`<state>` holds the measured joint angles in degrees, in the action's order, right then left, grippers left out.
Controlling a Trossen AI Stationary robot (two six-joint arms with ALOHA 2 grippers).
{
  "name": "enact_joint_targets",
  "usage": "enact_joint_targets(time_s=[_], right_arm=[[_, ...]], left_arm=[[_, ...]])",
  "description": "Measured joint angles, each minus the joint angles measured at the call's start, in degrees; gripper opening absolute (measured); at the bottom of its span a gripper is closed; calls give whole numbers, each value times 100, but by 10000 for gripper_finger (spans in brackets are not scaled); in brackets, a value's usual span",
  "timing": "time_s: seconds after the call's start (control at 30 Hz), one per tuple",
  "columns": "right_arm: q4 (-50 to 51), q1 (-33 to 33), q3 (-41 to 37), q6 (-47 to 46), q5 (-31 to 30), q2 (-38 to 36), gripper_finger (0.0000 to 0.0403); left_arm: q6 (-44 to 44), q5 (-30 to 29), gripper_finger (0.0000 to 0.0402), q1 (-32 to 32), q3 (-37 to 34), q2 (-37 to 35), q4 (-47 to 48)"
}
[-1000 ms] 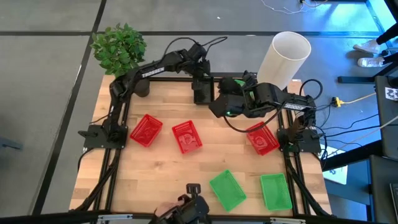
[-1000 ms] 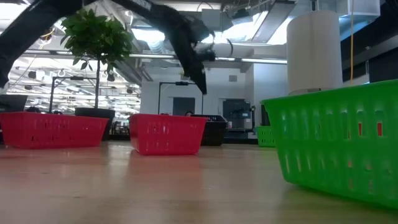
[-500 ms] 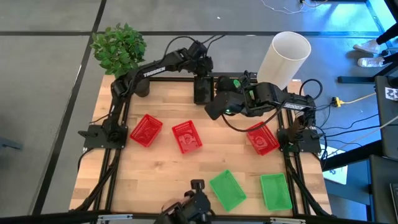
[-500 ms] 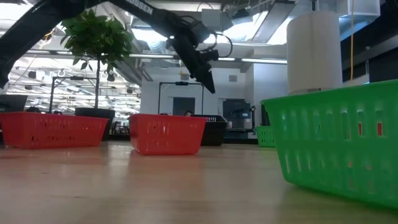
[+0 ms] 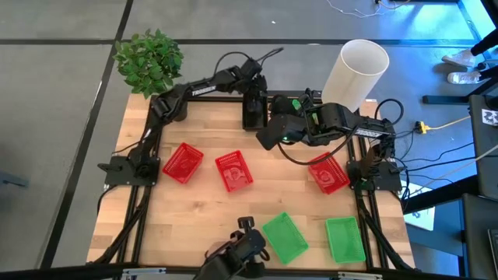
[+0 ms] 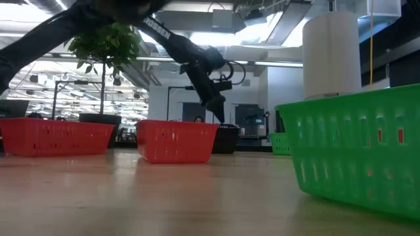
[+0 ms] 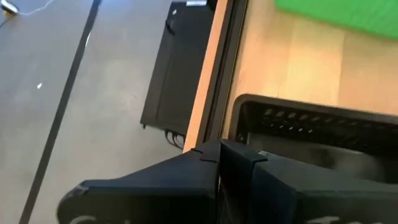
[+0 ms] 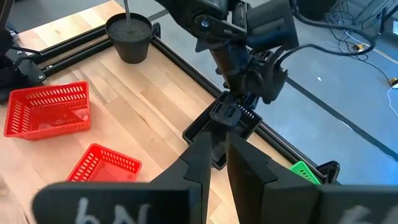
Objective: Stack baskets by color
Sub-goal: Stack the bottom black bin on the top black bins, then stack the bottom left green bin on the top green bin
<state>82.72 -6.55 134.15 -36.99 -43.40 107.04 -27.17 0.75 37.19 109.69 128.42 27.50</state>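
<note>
We're risking shoving the black basket (image 5: 253,111) off the counter's (image 5: 210,198) far edge: left end effector (image 5: 254,99) is moving down fully closed above it, right end effector (image 8: 214,140) is hovering nearby, narrowly parted, empty.

Two black jointed arms w/ white TROSSEN lettering, looped black cables, green light near right wrist.

Baskets, perforated plastic, rectangular, all open side up. Three red: red basket one (image 5: 183,162) left of centre, red basket two (image 5: 234,171) just beside it, red basket three (image 5: 327,173) at right side. Two green baskets (image 5: 284,237) (image 5: 345,239) side by side at near edge. Black basket (image 5: 254,112) at far edge; another green basket (image 8: 304,171) partly visible near it.
</note>
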Motion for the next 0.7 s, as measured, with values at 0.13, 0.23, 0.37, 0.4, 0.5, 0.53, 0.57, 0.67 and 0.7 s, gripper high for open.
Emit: enact_joint_targets(time_s=[0.13, 0.23, 0.37, 0.4, 0.5, 0.53, 0.57, 0.67, 0.7], right_arm=[[0, 0, 0, 0, 0, 0, 51], [0, 0, 0, 2, 4, 0, 51], [3, 2, 0, 167, 99, 0, 51], [4, 1, 0, 255, 187, 0, 51], [-8, 0, 0, 277, 552, 0, 51], [-60, 0, 0, 204, 695, 0, 51], [-108, 0, 0, 153, 827, 0, 51], [-283, -1, 0, 113, 985, 2, 51], [-275, 7, 0, 49, 1013, 2, 51]], left_arm=[[-18, -26, 0, -2, 0, 104, 7], [-17, -28, 0, -32, -2, 89, 1], [4, -125, 0, -81, -2, -306, 87], [-9, -146, 0, -99, -1, -458, 115], [-16, -7, 0, -161, 0, -894, 409], [4, 84, 0, -179, 0, -1053, 503], [39, 165, 0, -202, 0, -1221, 666], [152, 309, 0, -295, 2, -1700, 1052], [154, 332, 0, -345, 2, -1850, 1230]])
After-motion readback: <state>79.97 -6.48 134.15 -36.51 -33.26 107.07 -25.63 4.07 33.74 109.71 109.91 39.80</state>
